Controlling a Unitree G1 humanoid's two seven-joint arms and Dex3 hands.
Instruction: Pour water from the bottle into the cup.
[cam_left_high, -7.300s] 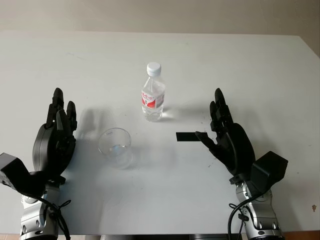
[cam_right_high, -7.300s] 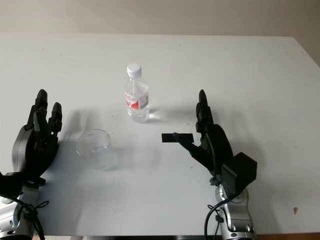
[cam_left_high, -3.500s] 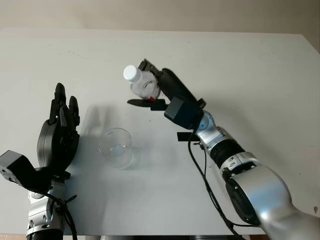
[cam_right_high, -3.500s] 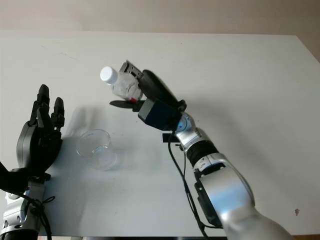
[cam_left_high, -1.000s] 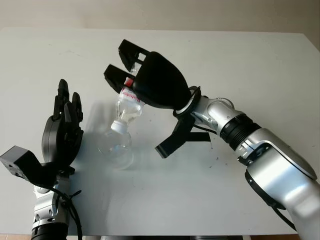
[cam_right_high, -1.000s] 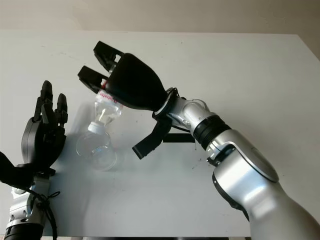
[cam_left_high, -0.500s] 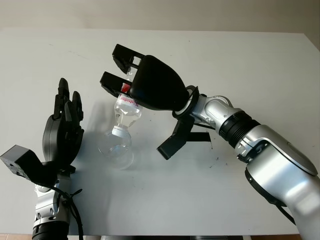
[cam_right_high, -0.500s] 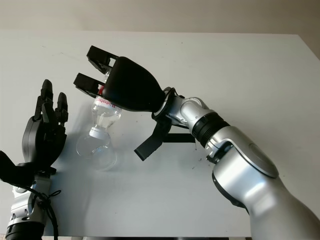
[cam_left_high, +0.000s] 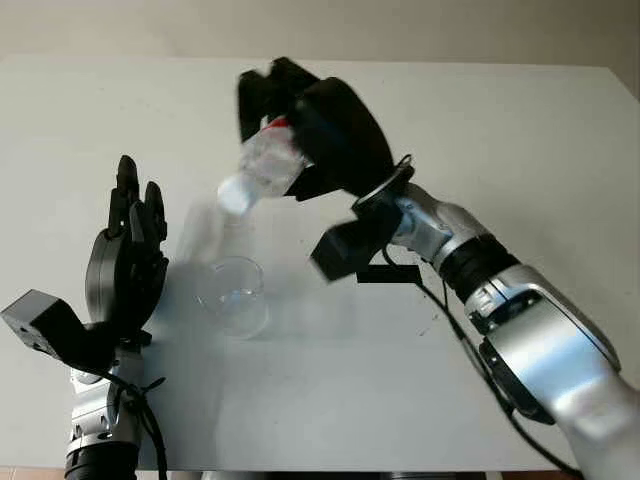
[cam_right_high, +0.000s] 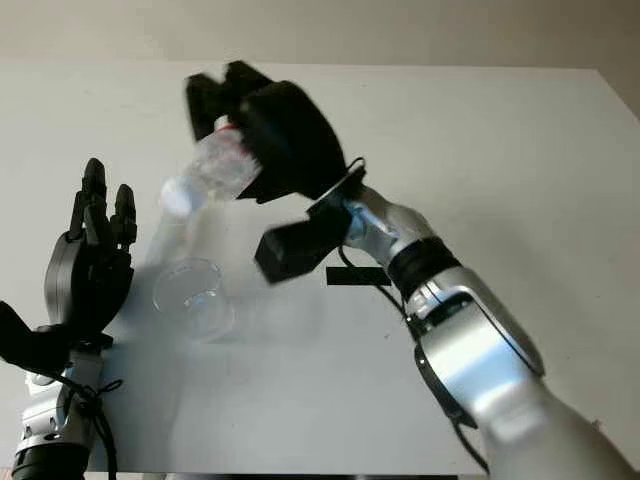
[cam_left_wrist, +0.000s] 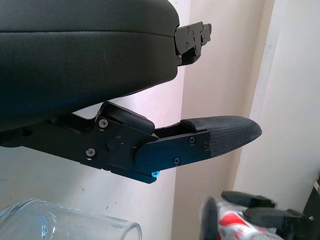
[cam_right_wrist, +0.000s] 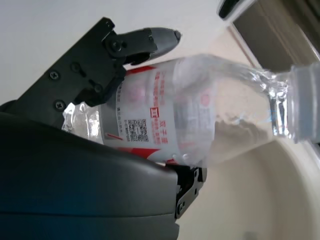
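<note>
Right hand (cam_left_high: 320, 130) fingers clamp tilted bottle (cam_left_high: 262, 165) above cup (cam_left_high: 232, 294); left hand (cam_left_high: 125, 270) open.

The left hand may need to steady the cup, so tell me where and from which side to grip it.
Grip the cup around its clear side wall, below the open rim. It stands upright on the table with no handle. Come from the side facing the open left hand, which is beside it. The right hand holds the bottle tilted above, so probably stay off the rim.
</note>
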